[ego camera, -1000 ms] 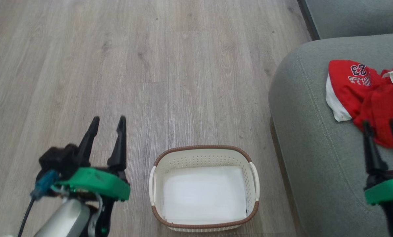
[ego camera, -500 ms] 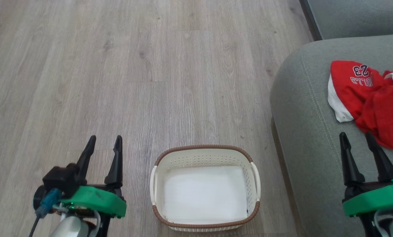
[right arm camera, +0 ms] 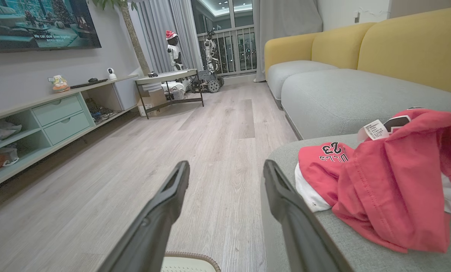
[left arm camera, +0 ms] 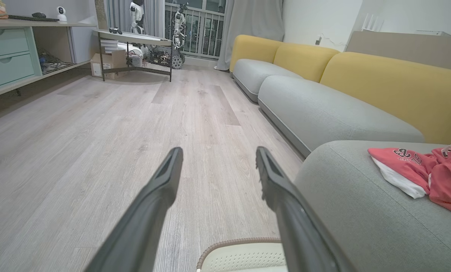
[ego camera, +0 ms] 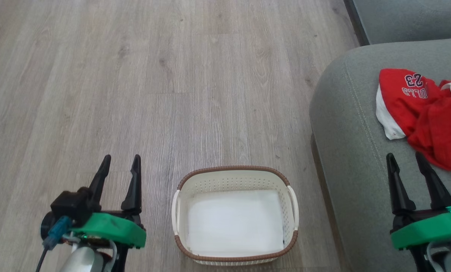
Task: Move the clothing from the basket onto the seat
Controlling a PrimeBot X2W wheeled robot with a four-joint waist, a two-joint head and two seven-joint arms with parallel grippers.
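The right gripper (ego camera: 404,155) has drawn back from the clothing (ego camera: 425,109), which lies on the seat (ego camera: 353,132) at the far right. It and the left gripper (ego camera: 121,157) both stand wide open. The basket (ego camera: 233,168) sits between the 2 on the floor (ego camera: 172,75).

Quick tally: 1 basket (ego camera: 233,167). Red clothing (ego camera: 429,121), looks like 2 pieces, heap too bunched to be sure. 1 seat (ego camera: 346,151) under it, plus 2 more grey cushions (left arm camera: 323,109), 3 yellow backrests (left arm camera: 391,83). 2 grippers, left gripper (ego camera: 121,156) and right gripper (ego camera: 404,155), 2 fingers (ego camera: 134,185) each. 2 robots (right arm camera: 174,49) in background.
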